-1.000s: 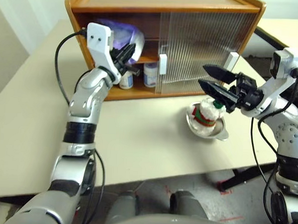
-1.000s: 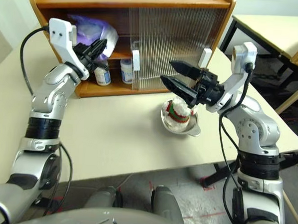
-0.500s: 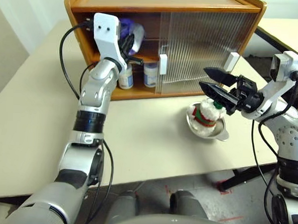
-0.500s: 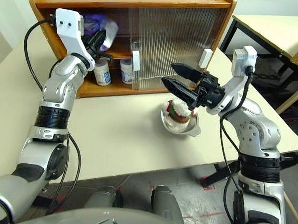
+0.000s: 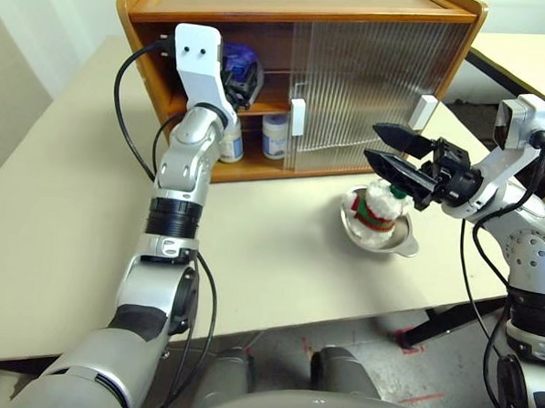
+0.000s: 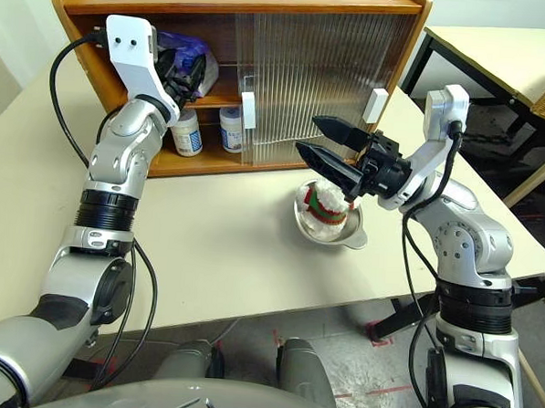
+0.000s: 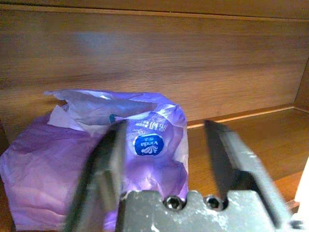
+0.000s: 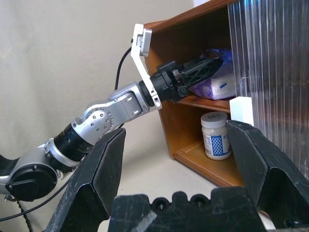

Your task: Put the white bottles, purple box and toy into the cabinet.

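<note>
Worktop (image 5: pixel 252 249), pale beige, spans mid frame. Cabinet (image 5: pixel 301 14), orange-brown, sits at upper centre; its left half stands uncovered, ribbed sliding doors (image 5: pixel 379 91) cover the right half.

Purple box (image 7: pixel 91 159) lies on the upper shelf, upper left of the head views. Left end effector (image 7: pixel 166 159) is inside that shelf opening, fingers spread and released; one finger (image 7: pixel 108 164) overlaps the pack's front, whether touching cannot be told.

Right end effector (image 5: pixel 392 146), right of centre, fingers wide apart and empty, hangs just above the toy (image 5: pixel 378 206).

Toy sits in a shallow metal dish (image 5: pixel 385 239) on the worktop, right of centre.

White bottles (image 5: pixel 276 136), two, upright, side by side on the lower shelf.
</note>
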{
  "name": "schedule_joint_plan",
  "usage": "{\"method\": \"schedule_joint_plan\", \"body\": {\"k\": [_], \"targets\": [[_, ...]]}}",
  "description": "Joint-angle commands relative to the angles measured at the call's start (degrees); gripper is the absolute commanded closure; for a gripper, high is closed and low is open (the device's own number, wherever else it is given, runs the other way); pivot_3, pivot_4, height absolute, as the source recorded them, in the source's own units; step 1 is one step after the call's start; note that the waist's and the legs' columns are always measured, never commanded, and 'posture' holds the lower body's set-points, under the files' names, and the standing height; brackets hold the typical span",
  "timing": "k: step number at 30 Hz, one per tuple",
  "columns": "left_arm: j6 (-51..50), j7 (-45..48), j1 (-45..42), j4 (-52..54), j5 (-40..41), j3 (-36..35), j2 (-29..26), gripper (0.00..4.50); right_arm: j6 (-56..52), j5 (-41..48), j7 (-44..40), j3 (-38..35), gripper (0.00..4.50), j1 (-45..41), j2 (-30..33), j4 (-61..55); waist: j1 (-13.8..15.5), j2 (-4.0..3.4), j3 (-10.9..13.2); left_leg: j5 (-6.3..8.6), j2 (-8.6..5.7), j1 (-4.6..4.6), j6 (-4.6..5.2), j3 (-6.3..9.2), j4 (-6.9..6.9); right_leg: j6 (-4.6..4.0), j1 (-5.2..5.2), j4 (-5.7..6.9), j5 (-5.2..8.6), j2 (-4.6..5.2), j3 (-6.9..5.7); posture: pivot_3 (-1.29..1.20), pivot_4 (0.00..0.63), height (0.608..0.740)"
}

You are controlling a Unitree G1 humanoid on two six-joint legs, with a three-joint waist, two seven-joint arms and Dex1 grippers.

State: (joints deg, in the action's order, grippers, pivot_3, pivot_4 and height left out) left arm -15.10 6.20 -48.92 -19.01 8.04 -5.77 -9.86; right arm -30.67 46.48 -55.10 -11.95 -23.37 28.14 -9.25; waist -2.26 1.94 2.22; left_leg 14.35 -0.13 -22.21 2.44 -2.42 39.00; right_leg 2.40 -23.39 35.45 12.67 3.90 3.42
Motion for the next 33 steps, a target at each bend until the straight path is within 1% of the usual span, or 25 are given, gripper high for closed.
{"method": "schedule_joint_plan", "body": {"k": [1, 5, 11, 15, 17, 19, 21, 27, 28, 33], "targets": [[1.22, 1.98, -0.33, 1.69, 2.12, -0.97, 0.61, 0.03, 0.8, 0.38, -0.2, -0.45, 0.0, 0.16, 0.23, -0.61, 0.05, 0.0, 0.0, 0.0, 0.0, 0.0, 0.0, 0.0, 0.0, 0.0, 0.0, 0.0, 0.0, 0.0, 0.0, -0.06, 0.0, 0.74], [2.37, 5.79, 1.33, 4.91, 5.22, -1.66, 0.85, 0.03, 0.74, 0.37, -0.32, -0.33, 0.0, 0.02, 0.22, -0.45, 0.06, 0.0, 0.0, 0.0, -0.01, -0.02, 0.0, 0.0, 0.0, -0.03, 0.0, -0.01, -0.02, 0.02, 0.01, -0.06, 0.0, 0.74], [-1.55, 12.79, 8.39, 14.54, 5.13, 0.78, -5.3, 0.03, 0.63, 0.32, -0.6, -0.35, 0.0, -0.14, 0.48, -0.18, -0.27, -0.03, -0.02, 0.0, 0.02, 0.03, 0.0, -0.01, 0.0, -0.14, 0.0, 0.05, -0.06, -0.03, 0.03, -0.05, 0.0, 0.74], [-6.27, 17.62, 13.22, 20.59, 7.76, 1.27, -8.97, 0.03, 0.64, 0.31, -0.72, -0.35, 0.0, -0.17, 0.58, -0.06, -0.14, -0.03, -0.02, -0.01, 0.03, 0.04, 0.01, -0.01, 0.0, -0.14, 0.0, 0.05, -0.05, -0.02, 0.02, -0.04, 0.0, 0.74], [-7.55, 18.58, 15.45, 20.84, 7.91, 0.89, -10.2, 0.41, 0.65, 0.31, -0.85, -0.25, 0.0, -0.26, 0.57, 0.05, 0.02, -0.04, -0.02, -0.01, 0.01, 0.04, 0.01, -0.02, 0.0, -0.12, 0.01, 0.04, -0.04, 0.01, 0.02, -0.04, 0.0, 0.74], [-7.32, 18.51, 16.24, 20.15, 7.37, 0.9, -10.55, 1.02, 0.64, 0.27, -0.94, -0.13, 0.0, -0.39, 0.55, 0.15, 0.11, -0.03, -0.02, -0.01, 0.01, 0.07, 0.01, -0.01, 0.0, -0.1, 0.04, 0.05, -0.03, 0.01, 0.01, -0.04, 0.0, 0.74], [-6.47, 17.47, 15.76, 18.86, 6.52, 1.11, -9.96, 1.81, 0.64, 0.24, -1.02, -0.07, 0.0, -0.58, 0.55, 0.32, 0.2, -0.02, -0.01, -0.01, 0.02, 0.07, 0.02, -0.01, 0.0, -0.1, 0.03, 0.05, -0.03, 0.01, 0.0, -0.04, 0.0, 0.74], [-3.53, 12.76, 12.37, 14.06, 3.77, 2.08, -5.06, 4.28, 0.74, 0.15, -1.09, 0.11, 0.0, -0.75, 0.36, 0.23, 0.25, -0.01, -0.02, -0.01, -0.01, 0.05, 0.02, 0.0, 0.0, -0.08, 0.05, 0.01, -0.05, 0.03, 0.0, -0.04, 0.0, 0.74], [-2.98, 12.4, 12.19, 13.36, 3.41, 2.17, -4.64, 4.46, 0.77, 0.15, -1.11, 0.09, 0.0, -0.75, 0.36, 0.23, 0.24, -0.01, -0.02, -0.01, -0.01, 0.05, 0.02, 0.0, 0.0, -0.08, 0.05, 0.0, -0.05, 0.03, 0.01, -0.04, 0.0, 0.74], [-1.21, 10.62, 11.52, 9.92, 2.16, 2.47, -3.23, 4.46, 0.55, 0.34, -0.84, -0.07, 0.0, -0.59, 0.4, -0.34, 0.06, -0.01, -0.02, -0.01, 0.03, 0.05, 0.03, 0.0, 0.0, -0.16, 0.02, 0.02, -0.09, -0.03, 0.03, -0.05, 0.0, 0.74]]}}
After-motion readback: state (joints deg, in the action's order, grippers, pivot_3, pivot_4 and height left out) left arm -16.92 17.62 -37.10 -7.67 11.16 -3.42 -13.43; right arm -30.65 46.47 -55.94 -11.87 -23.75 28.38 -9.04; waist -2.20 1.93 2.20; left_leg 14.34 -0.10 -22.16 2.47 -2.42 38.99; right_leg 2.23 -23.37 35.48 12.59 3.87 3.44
